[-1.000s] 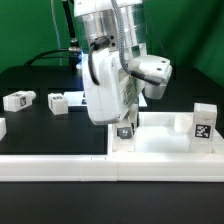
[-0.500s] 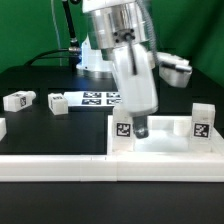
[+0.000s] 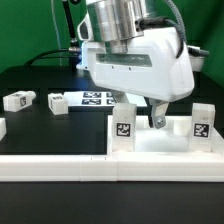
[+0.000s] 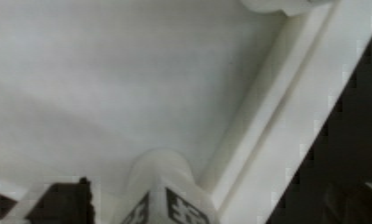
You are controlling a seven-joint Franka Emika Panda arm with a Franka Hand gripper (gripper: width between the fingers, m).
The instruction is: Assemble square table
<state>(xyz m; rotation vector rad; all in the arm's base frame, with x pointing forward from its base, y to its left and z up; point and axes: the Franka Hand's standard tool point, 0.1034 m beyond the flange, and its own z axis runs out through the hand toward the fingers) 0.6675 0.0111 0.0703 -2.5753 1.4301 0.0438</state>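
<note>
The top point(image 3: 165, 143) is seen at the tabletop's point(image 3: 40, 130) near edge, toward the exterior view's right corner, set against a long bar point(image 3: 50, 165). Two legs are stood upright on it, a left leg point(image 3: 122, 128) and a right leg point(image 3: 203, 122). The pincer point(image 3: 142, 116) is held low over the top between them, just beside the left leg. The pincer is spread.

Only in the wrist view are the top's raised rim point(image 4: 272, 110) and a tagged leg seen close up.

Only in the exterior view are one loose leg point(image 3: 18, 100) and a second loose leg point(image 3: 57, 103) seen near the left edge. The marker board point(image 3: 98, 98) is partly hidden behind the arm point(image 3: 135, 60).
</note>
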